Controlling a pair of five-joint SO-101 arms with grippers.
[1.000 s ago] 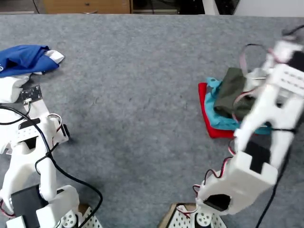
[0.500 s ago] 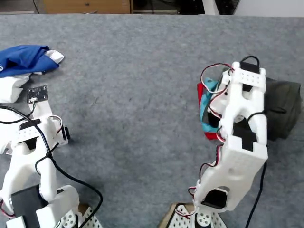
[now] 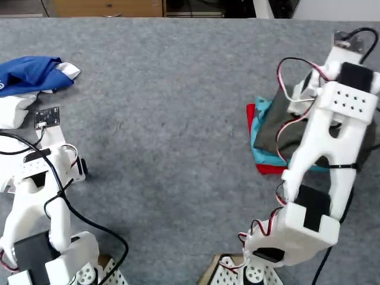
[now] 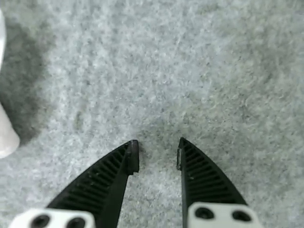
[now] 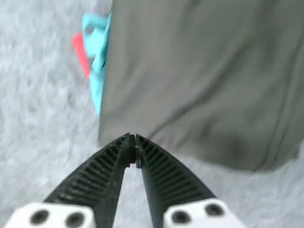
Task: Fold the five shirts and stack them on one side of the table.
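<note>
Fold-and-stack task, with the pile on the right arm's side of the desk. The right tool is closed, its two tips pressed together above the near edge of the olive shirt. Whether a hem is caught between them cannot be told. The olive shirt spreads flat and broad just beyond the tips, as the top layer of the pile. A teal shirt pokes out from under it to one side of the tool, and a red shirt shows beyond the teal as the lowest layer. Each lower garment shows only as a narrow margin, which suggests the three are laid one over another to form the required stack. The closed tips above the cloth edge fit a tool that is moving over the pile. The left tool is open, with its fingers parted above bare grey desk and nothing between them, which reads as a parked arm awaiting its turn. Ahead of the left tool and well apart from it lie a crumpled blue shirt and, nearer, a white shirt. Both are unfolded, so by this count three of five shirts are stacked and two are yet to be folded.
</note>
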